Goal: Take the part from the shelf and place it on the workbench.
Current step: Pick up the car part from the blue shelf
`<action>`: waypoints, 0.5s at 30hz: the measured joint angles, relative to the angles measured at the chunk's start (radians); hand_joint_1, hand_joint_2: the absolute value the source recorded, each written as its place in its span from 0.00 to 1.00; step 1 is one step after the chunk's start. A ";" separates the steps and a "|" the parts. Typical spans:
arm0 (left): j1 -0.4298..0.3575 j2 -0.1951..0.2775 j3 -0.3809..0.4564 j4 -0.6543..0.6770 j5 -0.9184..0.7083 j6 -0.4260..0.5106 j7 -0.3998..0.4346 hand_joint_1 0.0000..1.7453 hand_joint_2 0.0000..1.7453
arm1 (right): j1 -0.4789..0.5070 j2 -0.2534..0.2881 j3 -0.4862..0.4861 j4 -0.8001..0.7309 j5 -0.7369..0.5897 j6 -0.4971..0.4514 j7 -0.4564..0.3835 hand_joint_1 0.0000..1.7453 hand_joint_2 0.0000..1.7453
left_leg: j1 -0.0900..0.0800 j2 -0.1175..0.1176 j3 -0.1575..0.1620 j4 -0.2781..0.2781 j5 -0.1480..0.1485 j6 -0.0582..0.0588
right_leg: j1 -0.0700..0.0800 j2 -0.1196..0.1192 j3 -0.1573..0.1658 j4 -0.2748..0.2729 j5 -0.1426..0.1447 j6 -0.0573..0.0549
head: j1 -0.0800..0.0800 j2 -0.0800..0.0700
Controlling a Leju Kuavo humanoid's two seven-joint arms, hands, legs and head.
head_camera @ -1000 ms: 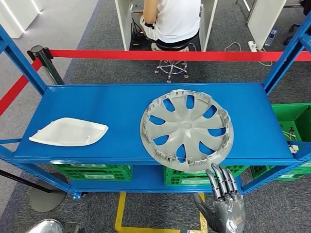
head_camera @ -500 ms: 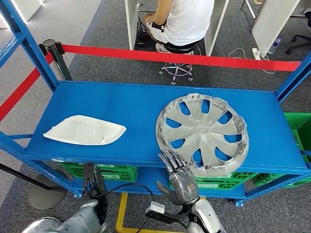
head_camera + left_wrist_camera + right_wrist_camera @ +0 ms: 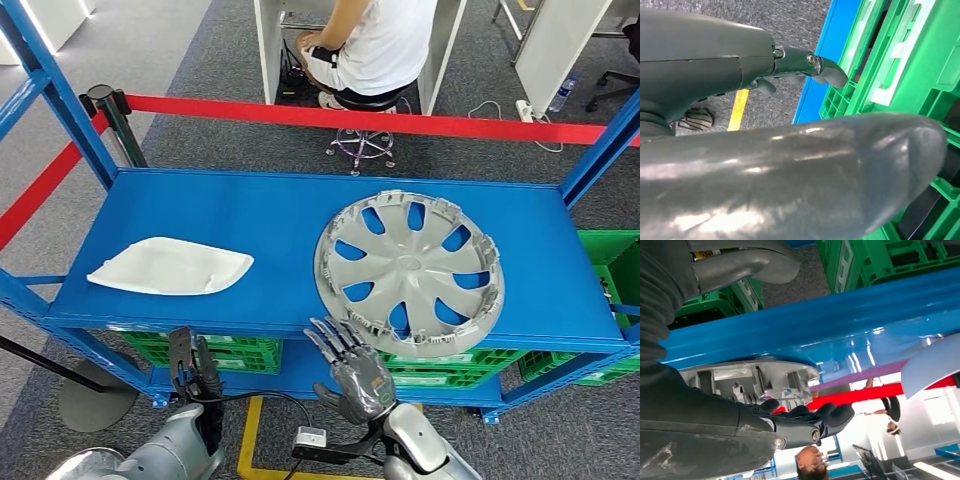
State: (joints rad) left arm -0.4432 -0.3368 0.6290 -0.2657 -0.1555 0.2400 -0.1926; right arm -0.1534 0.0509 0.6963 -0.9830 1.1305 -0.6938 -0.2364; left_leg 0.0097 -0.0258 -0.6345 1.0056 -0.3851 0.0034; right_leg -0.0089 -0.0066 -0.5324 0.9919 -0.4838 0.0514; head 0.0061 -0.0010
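Observation:
A grey wheel cover lies flat on the blue shelf, right of middle, its rim slightly past the front edge. My right hand hovers just in front of that edge, fingers spread, holding nothing. In the right wrist view the right hand has its fingers at the upper side of the wheel cover's edge without gripping it. A flat white part lies on the shelf's left side. My left hand is low in front of the shelf, fingers extended and empty; the left wrist view has the left hand beside a green crate.
Green crates stand on the lower shelf level. Blue uprights stand at the shelf's corners. Beyond it run a red barrier tape and a stanchion, with a person seated on a stool. A yellow floor line lies below.
The camera has shifted. My right hand has moved left and up toward the wheel cover's front edge, and my left arm has come into view at the lower left.

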 joint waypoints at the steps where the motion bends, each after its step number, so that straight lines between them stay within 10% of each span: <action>1: 0.000 0.000 -0.002 -0.001 0.004 -0.001 0.000 0.00 0.00 | 0.002 -0.003 0.001 -0.004 0.003 0.000 -0.001 0.00 1.00 | 0.000 0.000 0.000 0.000 0.000 0.000 | 0.000 0.000 0.000 0.000 0.000 0.000 | 0.000 0.000; 15: 0.006 0.000 -0.034 -0.022 0.098 0.038 -0.187 0.00 0.00 | 0.108 0.005 -0.132 -0.150 0.084 -0.002 -0.131 0.00 1.00 | 0.000 0.001 -0.001 0.000 0.000 0.000 | 0.000 0.001 -0.002 0.001 0.000 -0.001 | 0.000 0.000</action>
State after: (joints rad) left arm -0.4373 -0.3372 0.5948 -0.2880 -0.0577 0.2777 -0.3793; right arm -0.0450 0.0556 0.5640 -1.1329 1.2143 -0.6957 -0.3674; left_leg 0.0099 -0.0251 -0.6357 1.0052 -0.3848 0.0036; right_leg -0.0085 -0.0052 -0.5341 0.9924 -0.4833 0.0505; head 0.0063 -0.0011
